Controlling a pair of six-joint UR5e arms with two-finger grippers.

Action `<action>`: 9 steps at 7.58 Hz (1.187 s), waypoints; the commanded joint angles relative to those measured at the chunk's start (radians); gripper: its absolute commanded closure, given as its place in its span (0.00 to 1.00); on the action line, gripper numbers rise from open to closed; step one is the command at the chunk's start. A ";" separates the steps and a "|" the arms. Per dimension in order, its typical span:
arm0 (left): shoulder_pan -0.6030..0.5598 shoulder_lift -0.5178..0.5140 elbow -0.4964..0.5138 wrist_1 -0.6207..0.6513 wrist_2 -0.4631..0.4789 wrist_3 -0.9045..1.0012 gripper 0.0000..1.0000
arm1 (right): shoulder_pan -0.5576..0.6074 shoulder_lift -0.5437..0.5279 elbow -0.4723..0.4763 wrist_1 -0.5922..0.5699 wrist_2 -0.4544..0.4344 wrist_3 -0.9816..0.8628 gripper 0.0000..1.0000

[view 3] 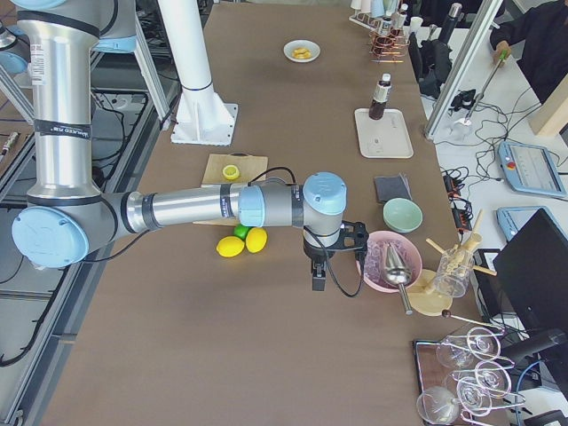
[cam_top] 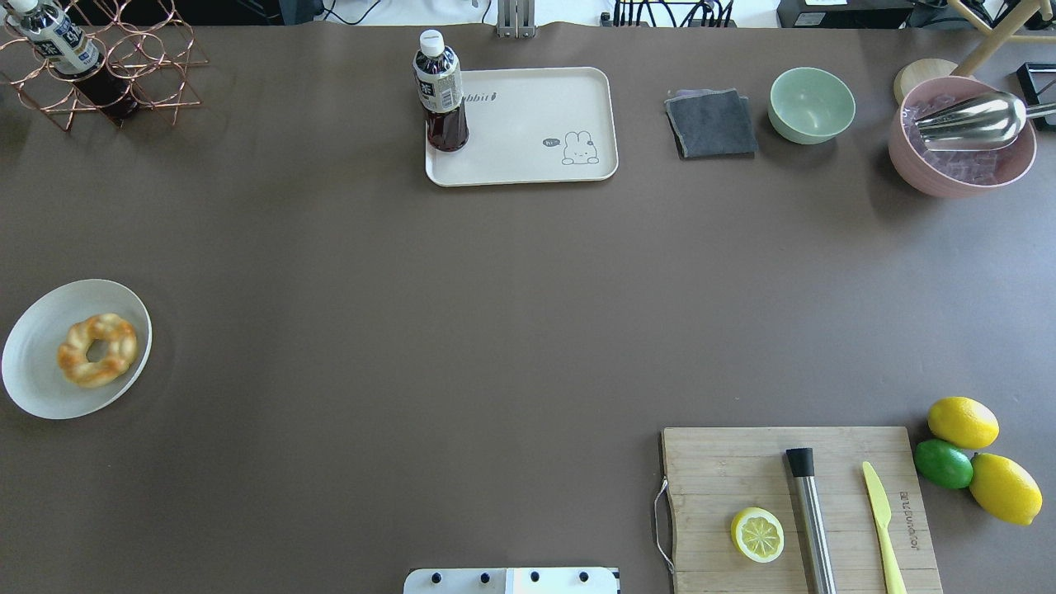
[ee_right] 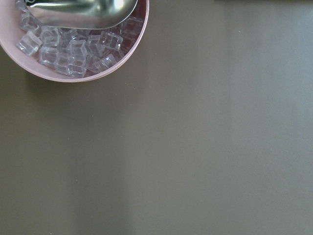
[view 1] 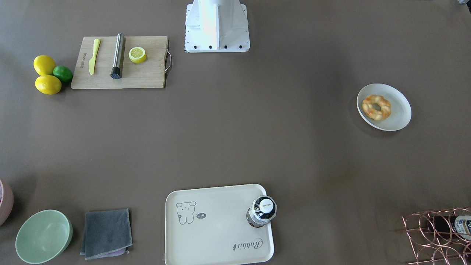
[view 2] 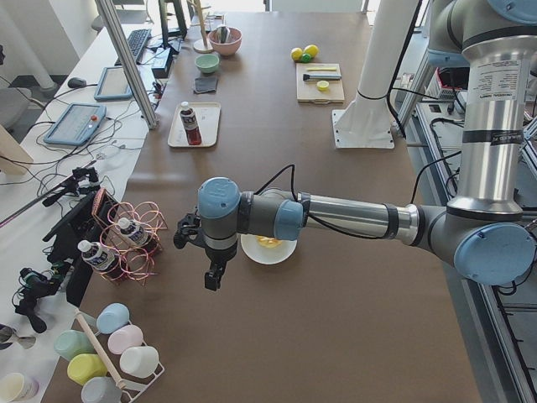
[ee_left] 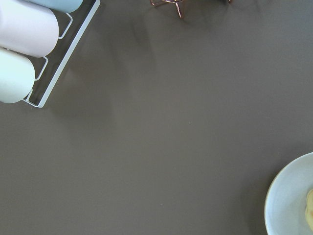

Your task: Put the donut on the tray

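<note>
Golden donut [cam_top: 96,350] on white plate [cam_top: 33,367], well apart from cream tray [cam_top: 528,124]

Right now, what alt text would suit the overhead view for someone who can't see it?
A donut lies on a white plate at the left edge of the table, far from the cream rabbit tray at top centre, where a dark bottle stands in one corner. No robot arm shows.
</note>
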 commanded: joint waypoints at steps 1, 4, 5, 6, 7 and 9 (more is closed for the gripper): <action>0.000 -0.004 0.012 0.000 0.000 0.000 0.02 | 0.000 0.000 -0.002 0.002 0.000 0.000 0.00; 0.000 -0.016 0.010 0.000 0.002 0.000 0.02 | 0.000 -0.005 0.001 0.003 0.002 0.000 0.00; 0.000 -0.015 0.010 0.000 0.017 0.000 0.02 | 0.000 -0.005 0.002 0.003 0.005 0.000 0.00; 0.000 -0.015 0.007 -0.003 0.058 0.000 0.02 | 0.000 -0.005 0.001 0.003 0.006 0.000 0.00; 0.002 -0.015 0.010 -0.002 0.060 0.000 0.02 | 0.000 -0.005 -0.002 0.003 0.006 0.000 0.00; 0.002 -0.005 0.006 -0.005 0.057 0.000 0.02 | 0.000 0.000 -0.004 0.003 0.008 0.000 0.00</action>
